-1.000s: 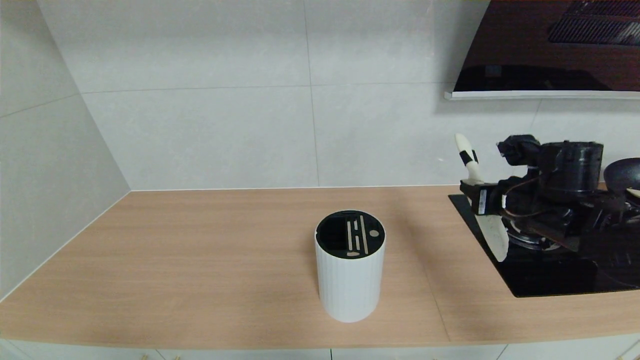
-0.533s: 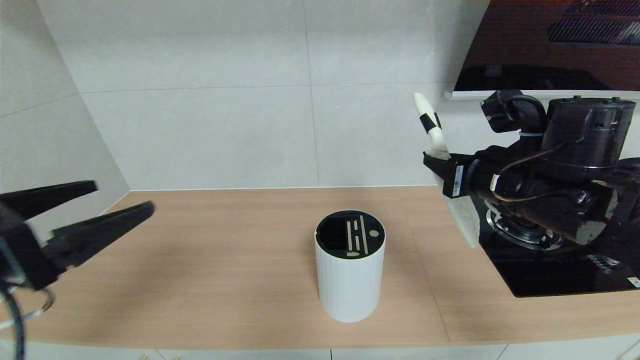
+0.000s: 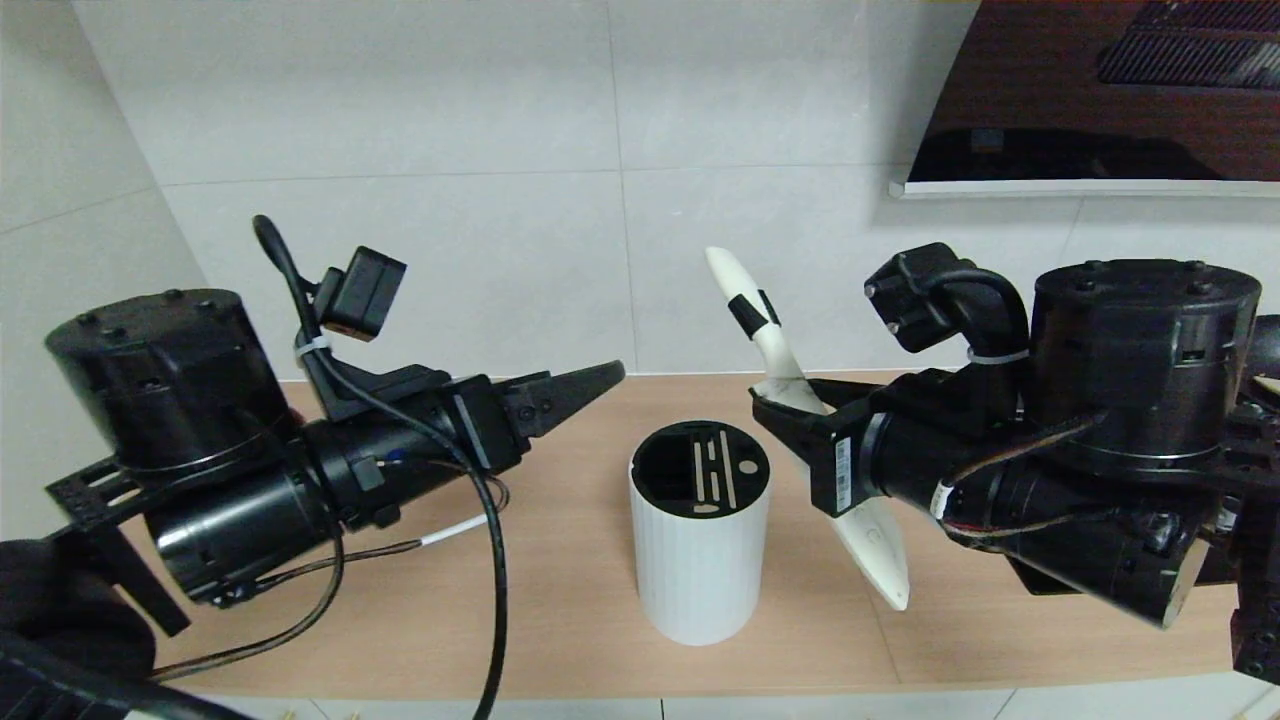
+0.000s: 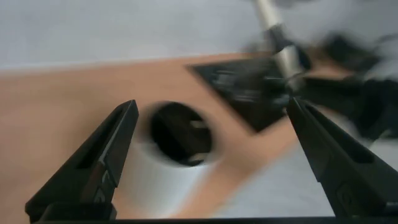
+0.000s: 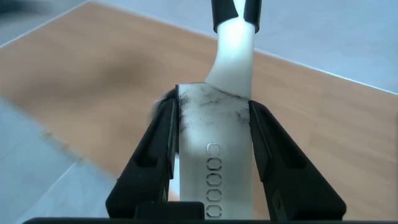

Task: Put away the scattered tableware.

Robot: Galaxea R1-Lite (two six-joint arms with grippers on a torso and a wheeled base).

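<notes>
A white ribbed cylindrical holder (image 3: 700, 560) with a black slotted top stands upright on the wooden counter (image 3: 560, 610). Just to its right my right gripper (image 3: 795, 415) is shut on a white knife (image 3: 878, 548), handle tilted up toward the wall, blade tip pointing down at the counter beside the holder. In the right wrist view the knife (image 5: 214, 149) sits clamped between the gripper's (image 5: 214, 112) black fingers. My left gripper (image 3: 575, 385) hovers left of the holder at about the height of its top, open and holding nothing. In the left wrist view the gripper (image 4: 210, 109) frames the blurred holder (image 4: 171, 165).
A black cooktop (image 3: 1035, 582) lies on the counter's right, mostly behind the right arm; a dark range hood (image 3: 1100, 100) hangs above it. Tiled walls close off the back and left. The counter's front edge runs along the bottom.
The right arm has carried the knife left and up from over the cooktop to beside the holder. The left arm has swung in from the left toward the holder.
</notes>
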